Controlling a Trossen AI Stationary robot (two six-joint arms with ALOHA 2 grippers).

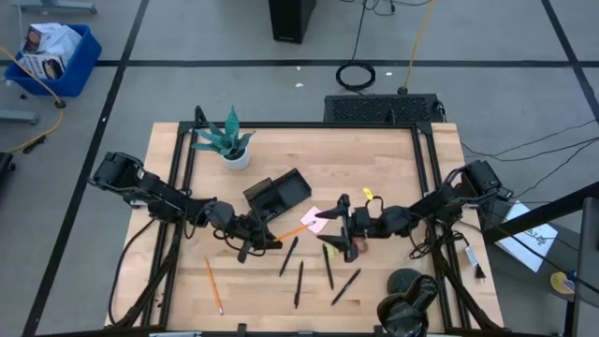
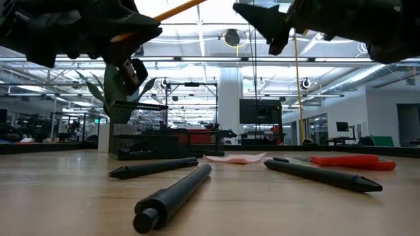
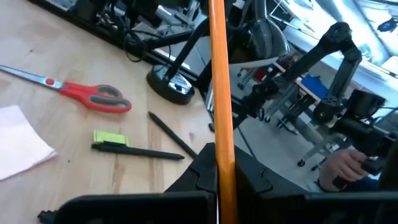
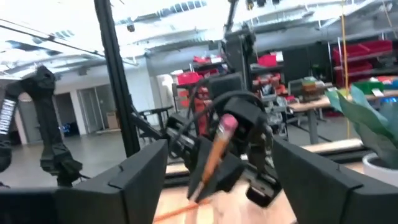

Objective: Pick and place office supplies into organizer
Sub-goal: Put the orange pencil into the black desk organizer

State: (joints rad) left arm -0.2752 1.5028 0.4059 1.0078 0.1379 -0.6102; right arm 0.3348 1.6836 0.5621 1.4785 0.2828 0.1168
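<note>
My left gripper is shut on an orange pencil above the table's middle. The pencil's eraser end points at my right gripper, which is open, its fingers wide on either side of that end without touching it. The black organizer stands on the table just beyond. A pink sticky pad, red-handled scissors, a yellow-green bit, several black pens and a second orange pencil lie flat on the table. My left gripper pinches the pencil's shaft between its two fingers, away from the eraser end. The fingers come level from the table's left, and the pencil runs on ahead of them, roughly along them. It is lifted clear of the table, with the eraser end toward the right.
A potted green plant stands at the far left of the table, behind the organizer. A yellow tag is fixed to the right arm. A black round object sits at the near right corner. A person's hand shows beyond the table.
</note>
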